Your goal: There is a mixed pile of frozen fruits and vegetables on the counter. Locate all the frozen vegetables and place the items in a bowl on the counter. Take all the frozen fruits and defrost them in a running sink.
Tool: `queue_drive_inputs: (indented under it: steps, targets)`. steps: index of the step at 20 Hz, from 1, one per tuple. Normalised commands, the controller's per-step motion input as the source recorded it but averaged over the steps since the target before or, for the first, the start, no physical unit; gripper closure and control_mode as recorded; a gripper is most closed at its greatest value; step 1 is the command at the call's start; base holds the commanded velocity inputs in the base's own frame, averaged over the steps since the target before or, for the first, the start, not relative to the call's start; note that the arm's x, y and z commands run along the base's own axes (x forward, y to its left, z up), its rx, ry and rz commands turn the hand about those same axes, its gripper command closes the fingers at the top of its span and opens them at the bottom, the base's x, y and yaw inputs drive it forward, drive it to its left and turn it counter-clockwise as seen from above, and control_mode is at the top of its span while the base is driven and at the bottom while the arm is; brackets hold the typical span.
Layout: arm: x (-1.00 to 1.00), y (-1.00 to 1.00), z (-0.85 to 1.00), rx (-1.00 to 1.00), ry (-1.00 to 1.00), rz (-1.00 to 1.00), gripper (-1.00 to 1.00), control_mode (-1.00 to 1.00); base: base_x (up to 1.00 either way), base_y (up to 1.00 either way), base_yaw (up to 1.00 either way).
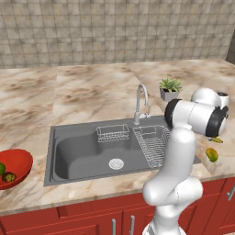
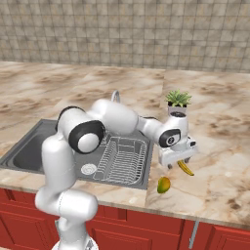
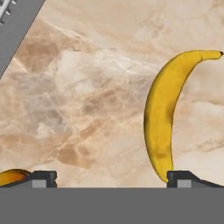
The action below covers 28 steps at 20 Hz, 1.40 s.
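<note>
The end effector (image 2: 178, 165) hangs low over the desk (image 2: 219, 146) to the right of the sink (image 2: 29, 151), with its jaws spread wide apart and nothing between them. In the hand view one dark fingertip (image 3: 189, 178) sits at the lower end of the banana (image 3: 164, 118), while the other fingertip (image 3: 41, 178) stands at the far side of the frame beside a sliver of the yellow-orange oval fruit (image 3: 11, 176). Whether that fingertip touches the banana cannot be told.

The banana lies flat on the marble surface, curved, with a dark tip at one end. In the right base view it (image 2: 185, 168) shows just under the end effector, and the oval fruit (image 2: 164, 184) lies near it, closer to the front edge of the desk, apart from the banana. In the left base view the oval fruit (image 1: 211, 154) lies right of the arm, with one end of the banana (image 1: 216, 140) showing behind the arm's elbow.

The red bowl (image 1: 20, 160) rests on the desk well to the left of the sink. Two green items (image 1: 5, 173) lie inside it against its left part.

The sink basin holds two wire racks (image 1: 151, 144) and a round drain (image 1: 116, 163); the chrome tap (image 1: 141, 103) stands at its back edge. No water is visible from the tap. A small potted plant (image 2: 177, 101) stands behind the end effector.
</note>
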Motion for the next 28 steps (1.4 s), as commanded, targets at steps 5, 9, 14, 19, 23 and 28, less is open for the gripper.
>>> queue_drive_inputs:
  steps: [5,9,14,19,23,28]
  targets:
    - [0.24,-0.12,-0.25,0.01,0.06,0.07,-1.00,-1.00,0.00,0.00,0.00]
    - [0.28,-0.23,-0.20,0.00,0.04,0.06,-1.00,-1.00,0.00,0.00,0.00]
    - [0.20,-0.09,-0.38,0.00,0.06,0.07,-1.00,-1.00,0.00,0.00,0.00]
    - [0.09,0.00,-0.44,0.01,0.06,0.06,-1.00,-1.00,0.00,0.00,0.00]
    - [0.06,0.00,-0.26,0.00,0.02,0.04,1.00,-1.00,0.00,0.00,0.00]
    - [0.00,-0.01,-0.10,0.01,0.00,0.03,1.00,-1.00,0.00,0.00,0.00]
